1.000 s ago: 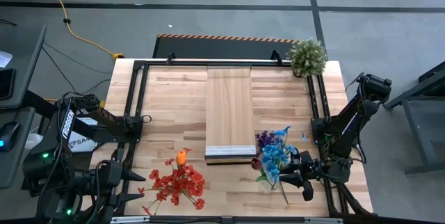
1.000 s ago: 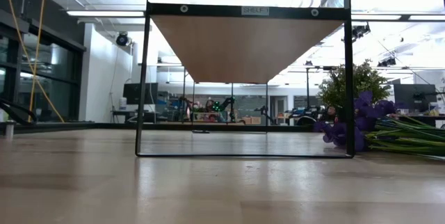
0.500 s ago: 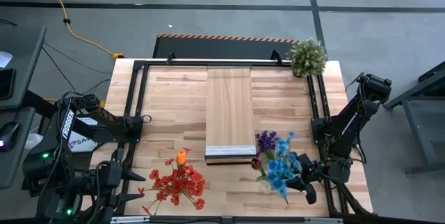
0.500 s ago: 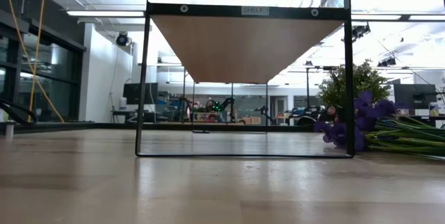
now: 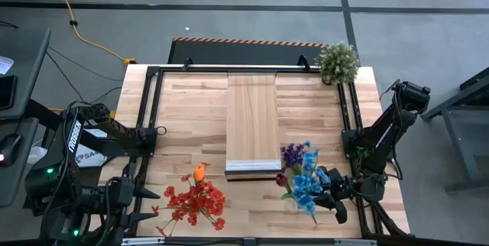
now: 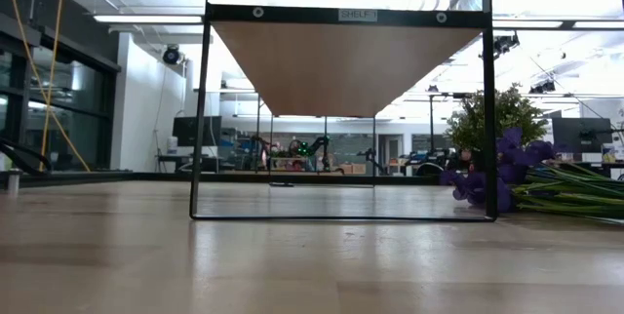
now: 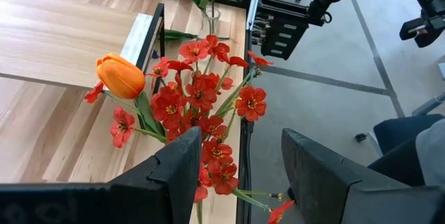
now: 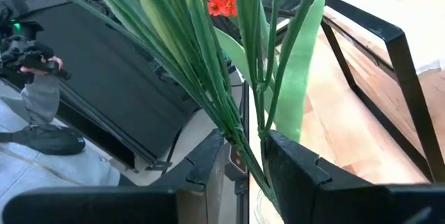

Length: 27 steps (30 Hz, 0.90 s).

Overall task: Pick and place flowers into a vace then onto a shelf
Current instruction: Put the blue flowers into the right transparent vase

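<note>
My right gripper is near the table's near right corner, shut on a bunch of blue flowers whose heads stand over a glass vase. Purple flowers and a dark maroon head lie beside it; in the low view the purple flowers rest on their sides on the tabletop. Red flowers and an orange tulip stand upright near the near left edge. My left gripper is open just left of them, touching nothing. The shelf stands at the table's middle. My right gripper pinches the blue flowers' green stems between its two fingers, several stems and long leaves together. The fingers lie across the stems, coming from the table's right. The stems run on below the fingers, down into the glass vase.
A bushy pale-green potted plant stands at the far right corner. Black frame rails run along the table's left, right and far sides. The shelf's black legs stand on the tabletop, with bare wood to the left of the shelf.
My right gripper has shifted slightly toward the near right corner and tipped the blue bunch, so the blue heads have swung from beside the purple flowers toward the near edge, over the vase. The left arm and the other flowers have stayed put.
</note>
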Each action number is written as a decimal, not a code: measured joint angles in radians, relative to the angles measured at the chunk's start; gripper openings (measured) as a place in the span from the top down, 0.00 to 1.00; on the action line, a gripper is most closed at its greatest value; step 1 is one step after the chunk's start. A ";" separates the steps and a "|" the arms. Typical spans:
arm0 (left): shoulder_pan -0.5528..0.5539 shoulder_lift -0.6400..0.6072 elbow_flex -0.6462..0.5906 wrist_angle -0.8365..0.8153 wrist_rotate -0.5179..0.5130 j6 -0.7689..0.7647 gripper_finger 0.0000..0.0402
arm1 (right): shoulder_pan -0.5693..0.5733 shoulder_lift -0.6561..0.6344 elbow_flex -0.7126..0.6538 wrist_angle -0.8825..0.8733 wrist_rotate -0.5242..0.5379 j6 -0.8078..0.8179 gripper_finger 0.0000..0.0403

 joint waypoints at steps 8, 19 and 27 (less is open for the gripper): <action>0.000 0.000 0.000 0.000 0.000 0.000 0.42 | 0.000 0.000 0.000 0.000 0.002 0.006 0.75; 0.000 0.000 0.000 0.000 0.000 0.000 0.42 | 0.000 0.000 0.000 0.001 -0.012 0.003 0.75; 0.000 0.000 0.000 0.000 0.000 0.000 0.42 | 0.000 0.000 0.000 0.010 0.037 0.005 0.71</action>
